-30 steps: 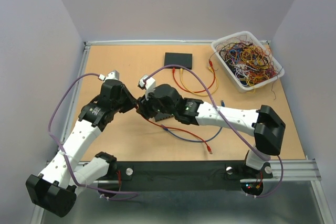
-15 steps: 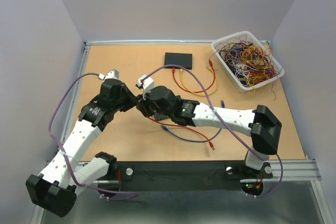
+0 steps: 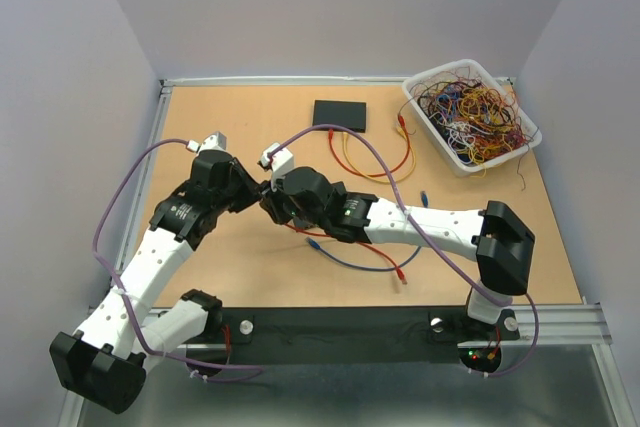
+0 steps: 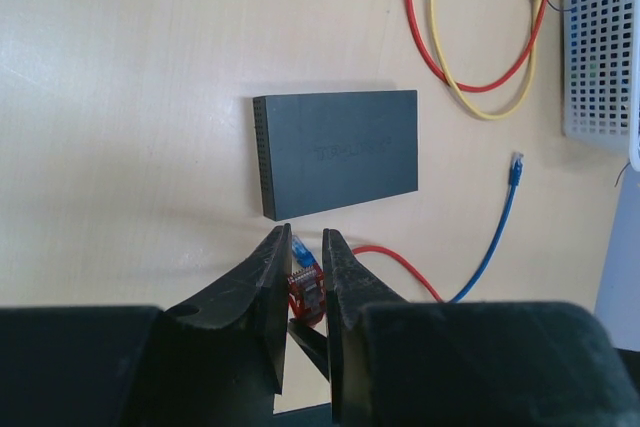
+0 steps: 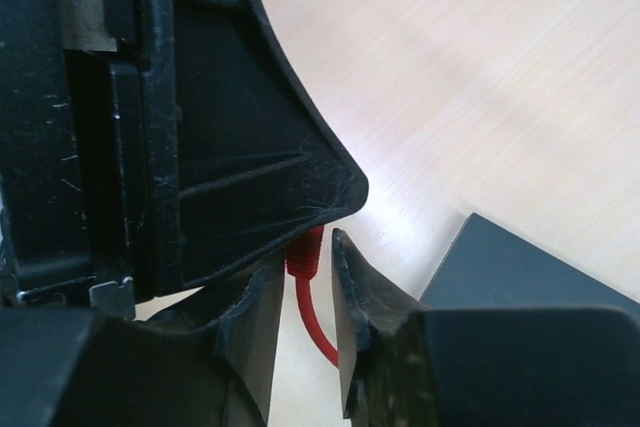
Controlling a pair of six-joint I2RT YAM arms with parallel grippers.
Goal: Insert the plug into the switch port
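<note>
Left pincer [image 4: 305,237] is clamped tight on the red plug [image 4: 306,292], which sits between the two fingers just back from the tips. Right pincer [image 5: 308,252] comes in nose-to-nose with it and straddles the red cable [image 5: 312,322] right behind the plug. Its fingers are close together, with a thin sliver of gap showing on each side of the cable, so no firm pinch is visible.

In the top view both pincers meet centre-left of frame, over the desk [image 3: 230,117]. The switch [image 3: 340,114] lies flat near the centre, partly hidden under the right pincer, and the plug isn't in it. In the left wrist view the switch fills mid-frame, and the plug sits just below its lower-left corner. Can't tell which face has the ports.

A loose blue cable [image 4: 490,247] lies at the right of that view. Yellow and red leads [image 3: 375,157] loop just right of the switch. A white bin [image 3: 452,155] of tangled wires sits in the upper right corner of the desk.
</note>
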